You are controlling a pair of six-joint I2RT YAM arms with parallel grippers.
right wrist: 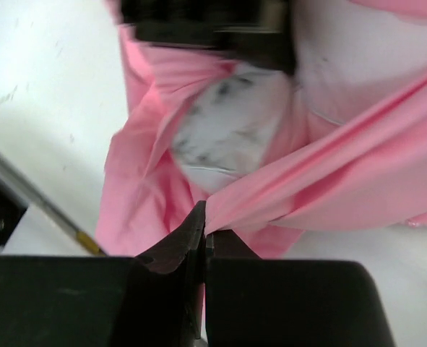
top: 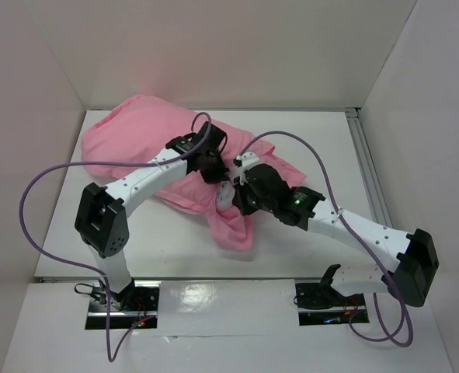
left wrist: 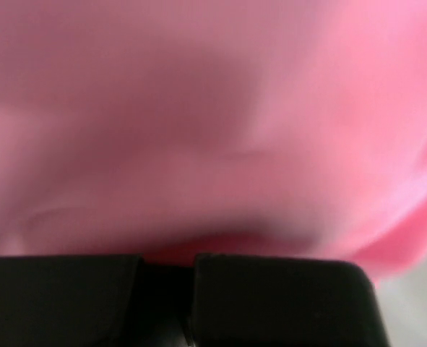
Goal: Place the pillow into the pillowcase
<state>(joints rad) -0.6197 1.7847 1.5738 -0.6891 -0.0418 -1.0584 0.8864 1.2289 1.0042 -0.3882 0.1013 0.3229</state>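
Both arms bend inward over the pillowcase (top: 136, 128). The right tool (right wrist: 204, 221) pinches its hem beside the pillow (right wrist: 227, 130). I cannot tell the left tool (top: 212, 169)'s grip.

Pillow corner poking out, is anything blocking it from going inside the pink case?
Nothing separate blocks it. The pillow shows a speckled corner at the opening; only the pillowcase edge, pinched by the right tool, stretches across beside it.

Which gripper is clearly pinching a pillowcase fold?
The right gripper: its fingertips are closed on a taut pink pillowcase fold. The left gripper shows only blurred pink cloth in its wrist view, no visible grasp.
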